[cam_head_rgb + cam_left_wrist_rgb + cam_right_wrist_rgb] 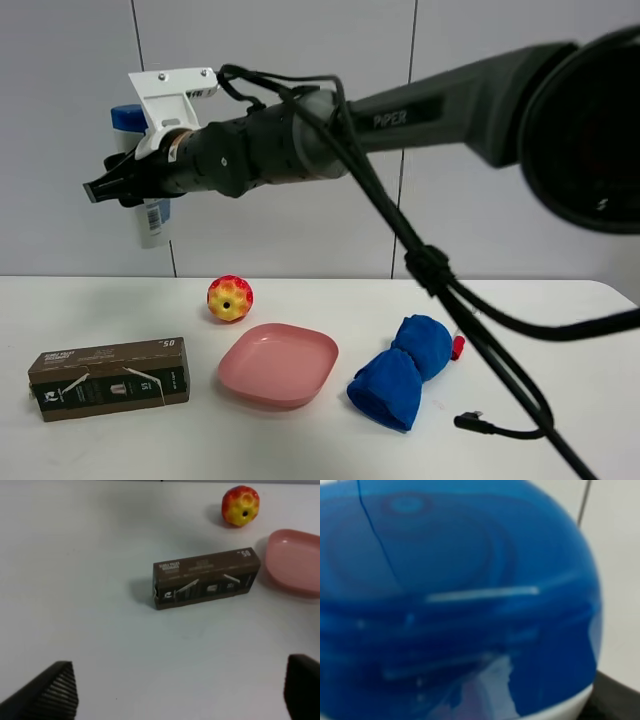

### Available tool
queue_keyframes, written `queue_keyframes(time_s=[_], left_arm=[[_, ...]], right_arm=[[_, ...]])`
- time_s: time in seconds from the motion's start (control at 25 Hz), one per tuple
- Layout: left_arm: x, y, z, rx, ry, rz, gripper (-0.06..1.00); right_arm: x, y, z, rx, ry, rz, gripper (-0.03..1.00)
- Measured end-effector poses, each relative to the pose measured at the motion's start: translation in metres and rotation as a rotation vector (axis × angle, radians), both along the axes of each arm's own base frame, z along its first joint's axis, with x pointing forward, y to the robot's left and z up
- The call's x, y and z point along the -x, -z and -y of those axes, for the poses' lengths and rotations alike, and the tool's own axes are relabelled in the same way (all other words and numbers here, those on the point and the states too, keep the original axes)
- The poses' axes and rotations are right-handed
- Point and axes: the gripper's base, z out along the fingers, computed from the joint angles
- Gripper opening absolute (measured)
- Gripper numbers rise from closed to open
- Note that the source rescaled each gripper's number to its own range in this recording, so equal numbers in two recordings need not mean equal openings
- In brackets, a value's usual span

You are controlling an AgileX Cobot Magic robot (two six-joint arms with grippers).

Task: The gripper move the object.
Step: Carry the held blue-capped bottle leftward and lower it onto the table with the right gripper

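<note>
My right gripper (108,185), black with a white bracket on top, reaches across to the far left and is high above the table. It is shut on the white shampoo bottle (152,222), which hangs roughly upright with its blue cap (127,117) on top. The gripper hides the bottle's middle. In the right wrist view the blue cap (455,595) fills the picture, blurred, with a strip of white bottle below it. My left gripper (175,695) is open and empty above the table; only its black fingertips (50,695) show.
On the white table (130,310) lie a brown box (108,380) (206,578), a yellow-red ball (230,298) (240,505), a pink plate (278,365) (295,562), a blue cloth (405,372) and a red-capped marker (458,347). A black cable (480,425) hangs to the table at the right.
</note>
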Motion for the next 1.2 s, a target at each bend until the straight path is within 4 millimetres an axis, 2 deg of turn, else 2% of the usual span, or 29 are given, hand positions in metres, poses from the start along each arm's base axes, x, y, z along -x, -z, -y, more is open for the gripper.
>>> queue_keyframes(time_s=[0.28,0.56,0.76,0.88,1.2], left_arm=[[0.000,0.000,0.000,0.000,0.000,0.000,1.00],[0.000,0.000,0.000,0.000,0.000,0.000,1.00],[0.000,0.000,0.000,0.000,0.000,0.000,1.00],[0.000,0.000,0.000,0.000,0.000,0.000,1.00],[0.000,0.000,0.000,0.000,0.000,0.000,1.00]], right_arm=[[-0.009,0.039,-0.012,-0.010,0.009,-0.050,0.00],[-0.011,0.073,-0.014,0.034,0.006,-0.069,0.00],[-0.012,0.086,-0.015,0.077,-0.012,-0.006,0.00],[-0.012,0.094,-0.015,0.071,-0.005,-0.028,0.00],[-0.019,0.095,-0.009,0.107,0.002,0.007,0.00]])
